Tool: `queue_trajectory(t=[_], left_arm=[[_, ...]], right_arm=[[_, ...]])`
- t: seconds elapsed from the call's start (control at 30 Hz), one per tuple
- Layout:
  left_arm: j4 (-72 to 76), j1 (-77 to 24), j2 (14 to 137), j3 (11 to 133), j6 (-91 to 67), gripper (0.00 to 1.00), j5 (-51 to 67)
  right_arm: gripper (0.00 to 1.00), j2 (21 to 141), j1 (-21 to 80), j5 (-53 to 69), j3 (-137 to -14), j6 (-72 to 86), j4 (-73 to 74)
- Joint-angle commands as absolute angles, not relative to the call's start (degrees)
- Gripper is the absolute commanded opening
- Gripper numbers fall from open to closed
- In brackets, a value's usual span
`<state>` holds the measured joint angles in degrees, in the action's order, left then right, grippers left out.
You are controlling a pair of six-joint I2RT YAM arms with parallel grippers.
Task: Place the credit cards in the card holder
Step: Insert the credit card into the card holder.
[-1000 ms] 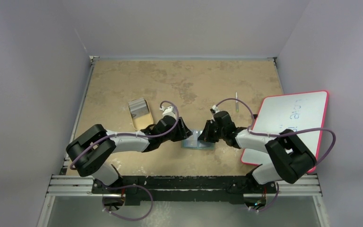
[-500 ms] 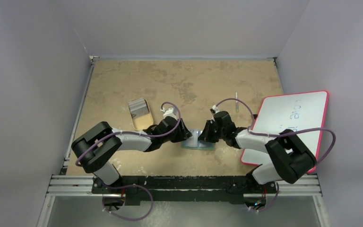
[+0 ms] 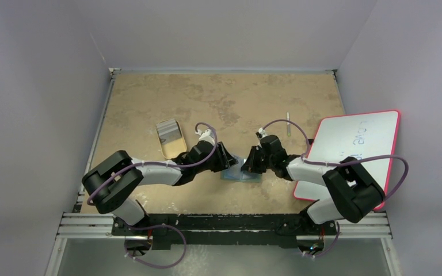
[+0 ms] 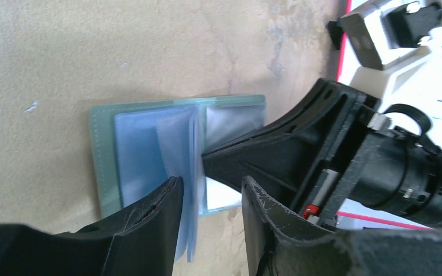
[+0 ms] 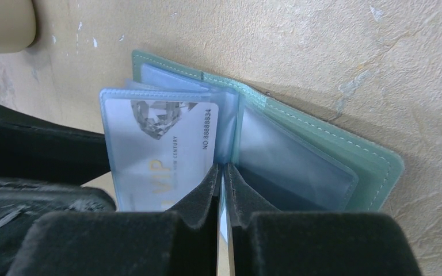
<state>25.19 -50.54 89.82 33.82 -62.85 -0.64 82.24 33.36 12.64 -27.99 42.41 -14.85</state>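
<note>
Black-padded, your right gripper [image 5: 223,172] is pinched tight on a thin clear leaf of the holder [image 5: 345,155]. The holder lies open and flat on the tabletop [image 3: 224,103], about midway along the near edge. A pale card [image 5: 155,149] marked VIP sits in the pocket just beside that pinch. Your left gripper [image 4: 210,187] comes in from the opposite side with its jaws apart, blue leaves standing between them. More cards [image 3: 168,131] lie in the tan tray [image 3: 174,149] toward the left edge. The whiteboard [image 3: 357,144] lies at the right edge.
</note>
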Motion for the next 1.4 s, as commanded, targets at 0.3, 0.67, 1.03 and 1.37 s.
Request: queue_trajectory(t=[0.3,0.67,1.03,1.37], left_arm=[[33.88,-50.54,88.23,31.76,-64.70,0.17,1.90],[41.35,-50.54,89.62,29.63,-65.69,0.06,3.39],[32.92,-50.54,89.83,31.36,-62.27,0.29,0.39],[21.63,-50.49,88.68,34.78,-58.03,0.38,-4.70]], right_arm=[[0.09,82.33,33.40,11.73,-27.16,41.65,-13.95],[0.09,82.53,33.40,12.12,-26.82,41.79,-14.63],[0.10,82.00,33.40,12.12,-26.59,41.92,-14.55],[0.10,82.87,33.40,12.38,-27.17,41.58,-14.56]])
